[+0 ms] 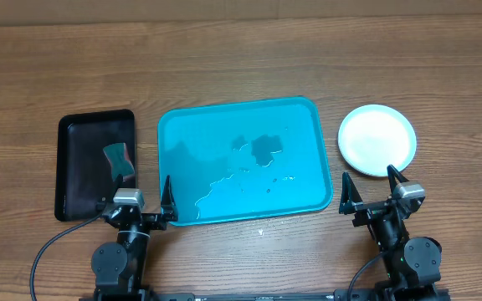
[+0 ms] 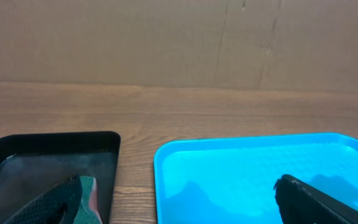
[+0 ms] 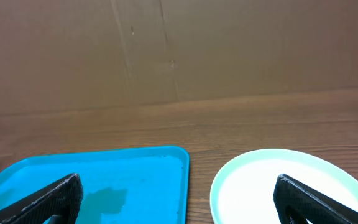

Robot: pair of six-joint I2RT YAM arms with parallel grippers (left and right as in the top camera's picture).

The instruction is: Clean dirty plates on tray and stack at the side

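A: Holding anything?
B: Nothing. My right gripper (image 3: 178,190) gapes wide, my left gripper (image 2: 178,190) likewise.
A: And the plate?
B: The round white plate (image 1: 377,140), pale green at its rim, lies on the wooden table (image 1: 241,58) just ahead of my right gripper, beside the large turquoise plastic tray (image 1: 191,134) with wet patches. Left of that, a narrow black plastic tray (image 1: 78,180) carries a green sponge (image 1: 120,159).

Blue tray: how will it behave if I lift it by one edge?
Probably slippery: the tray has puddles on it. Water would likely run toward the lowered side. Being wide and thin-looking, it may flex in a one-edge grip.
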